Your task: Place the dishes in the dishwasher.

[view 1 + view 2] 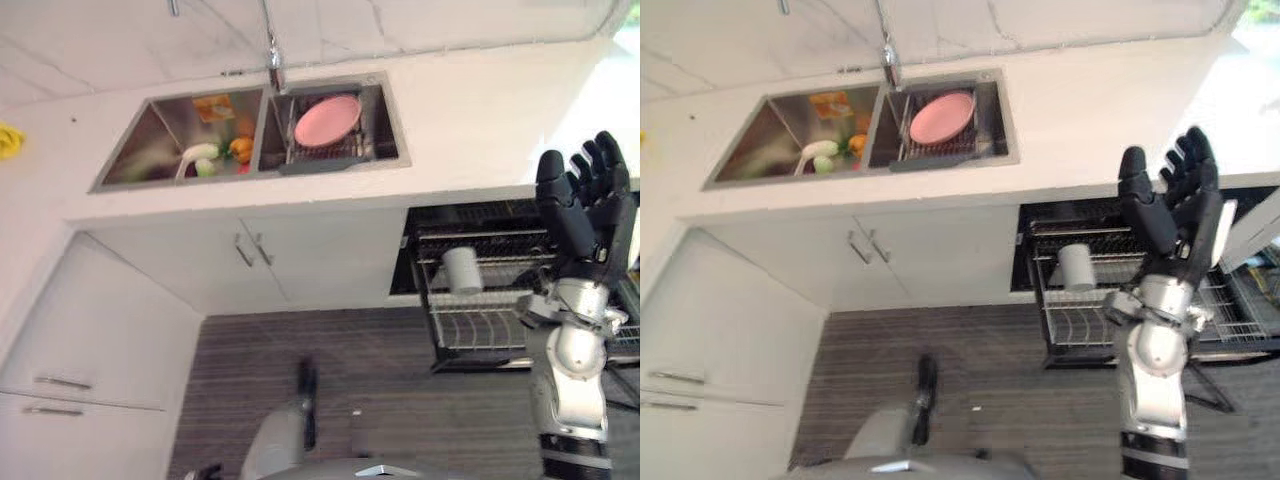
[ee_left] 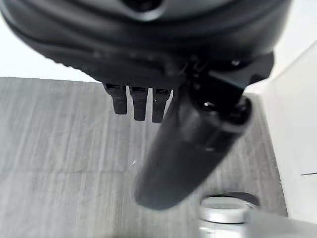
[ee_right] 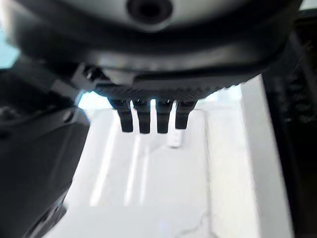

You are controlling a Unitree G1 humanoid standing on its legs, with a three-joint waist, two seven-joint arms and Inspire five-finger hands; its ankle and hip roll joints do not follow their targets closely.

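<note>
Spreading wide beyond the raised fingertips, the white counter (image 1: 470, 120) carries a double sink (image 1: 250, 135), well apart from them. The pulled-out dishwasher rack (image 1: 1140, 300) sits just behind and below the fingers, likely drawn out ready for loading. Its pale cup (image 1: 1076, 267) stands upright beside the palm. The pink plate (image 1: 327, 120) leans in the sink's drainer, far from the fingertips, probably the next dish to fetch. The right hand (image 1: 1170, 205) is held up, fingers straight and apart, empty. The left hand (image 2: 148, 99) hangs over the floor, fingers relaxed and loose, holding nothing.
</note>
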